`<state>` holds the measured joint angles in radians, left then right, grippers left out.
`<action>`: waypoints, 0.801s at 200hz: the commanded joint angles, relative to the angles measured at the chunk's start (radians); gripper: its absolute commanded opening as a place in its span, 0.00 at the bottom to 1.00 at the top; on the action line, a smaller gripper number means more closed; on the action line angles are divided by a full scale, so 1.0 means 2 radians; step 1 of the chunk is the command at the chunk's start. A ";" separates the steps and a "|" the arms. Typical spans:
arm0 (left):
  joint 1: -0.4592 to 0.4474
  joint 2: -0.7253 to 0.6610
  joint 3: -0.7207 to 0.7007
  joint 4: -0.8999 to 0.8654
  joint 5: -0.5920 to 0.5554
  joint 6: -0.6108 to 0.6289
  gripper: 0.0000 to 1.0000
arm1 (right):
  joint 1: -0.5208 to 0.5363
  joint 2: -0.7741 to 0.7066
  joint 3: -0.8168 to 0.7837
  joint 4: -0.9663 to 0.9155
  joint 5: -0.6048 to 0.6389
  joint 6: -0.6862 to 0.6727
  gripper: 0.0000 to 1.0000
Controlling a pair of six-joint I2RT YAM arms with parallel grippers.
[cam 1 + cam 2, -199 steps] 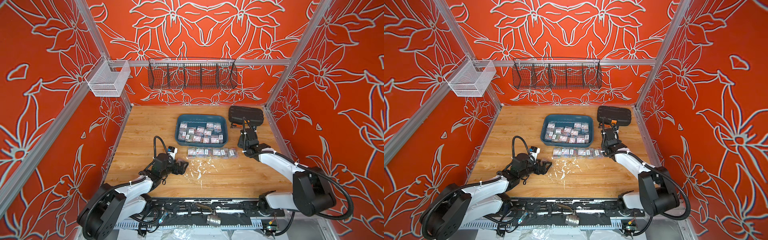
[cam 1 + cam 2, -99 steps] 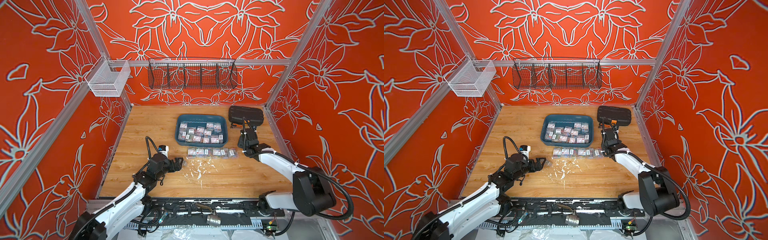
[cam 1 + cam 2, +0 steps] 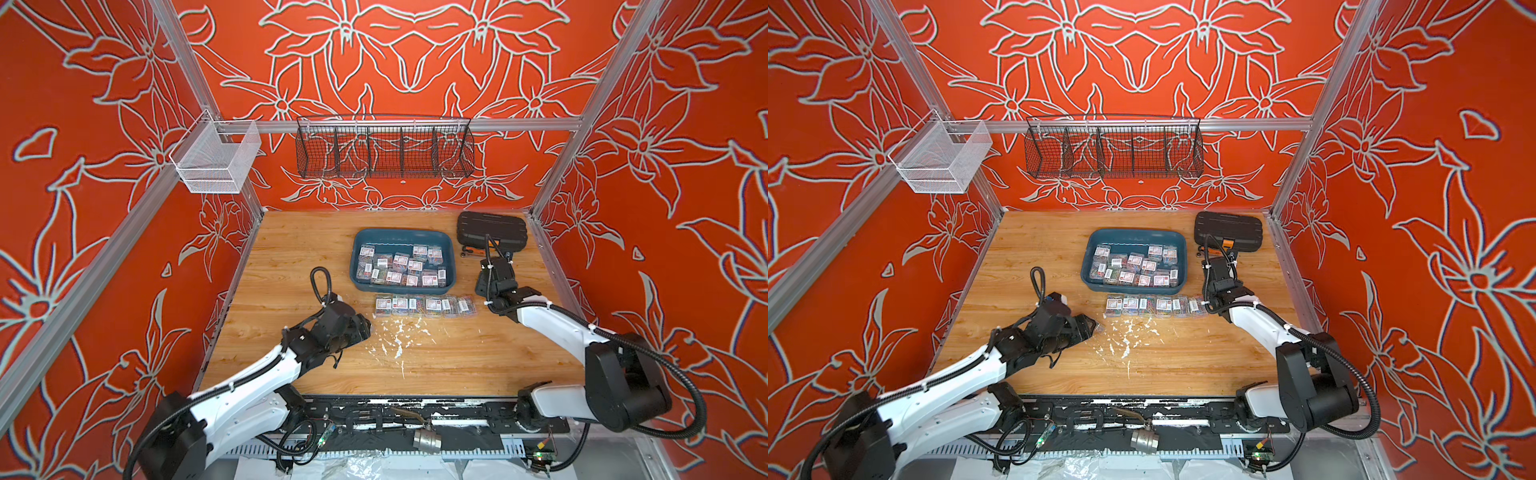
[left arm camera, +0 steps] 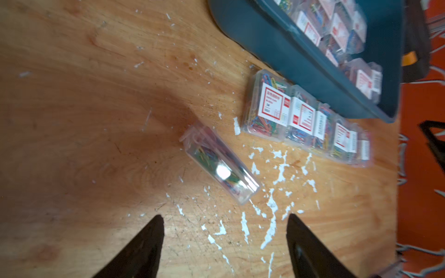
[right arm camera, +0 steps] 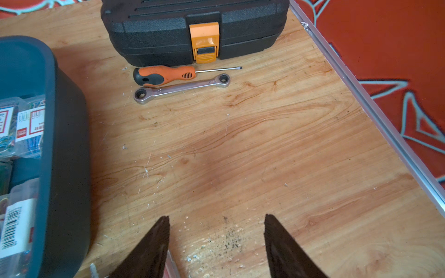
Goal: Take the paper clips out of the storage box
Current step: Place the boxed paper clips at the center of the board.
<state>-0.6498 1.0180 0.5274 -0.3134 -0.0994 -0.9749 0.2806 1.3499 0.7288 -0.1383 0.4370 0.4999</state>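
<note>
Storage box [image 3: 401, 237]: teal tray on the far middle of the worktop [image 3: 291, 257].
Paper clips [image 3: 401, 266]: clear labelled boxes of coloured clips, most of them lying jumbled inside the storage box.
Row of boxes [image 3: 424, 305]: several set side by side on the worktop, just beside the tray's near wall.
Single box [image 4: 220, 166]: lies on the worktop at a slant to the row and apart from it, just ahead of the left fingertips, not between them.
Left hand [image 4: 224, 217]: released; fingers apart, nothing held.
Right hand [image 5: 216, 216]: released; fingers apart over bare worktop, beside the tray's right wall.
Black case [image 5: 192, 24]: closed, with an orange latch, in the far right corner.
Screwdriver [image 5: 166, 74], wrench [image 5: 180, 87]: side by side just before the case.
White flecks [image 4: 272, 204]: scattered near the row.
</note>
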 commanded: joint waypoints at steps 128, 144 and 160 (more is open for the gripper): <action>-0.020 0.272 0.184 -0.112 -0.063 -0.070 0.46 | -0.001 0.002 0.013 -0.008 -0.003 -0.005 0.65; -0.021 0.282 0.193 -0.118 -0.062 -0.068 0.37 | -0.002 0.002 0.013 -0.008 -0.003 -0.005 0.65; -0.021 0.283 0.196 -0.122 -0.062 -0.067 0.28 | -0.002 0.002 0.013 -0.008 -0.003 -0.005 0.65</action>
<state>-0.6865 1.5742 0.8963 -0.5056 -0.2077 -1.1023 0.2806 1.3499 0.7341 -0.1387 0.4358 0.4965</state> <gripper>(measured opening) 0.332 0.648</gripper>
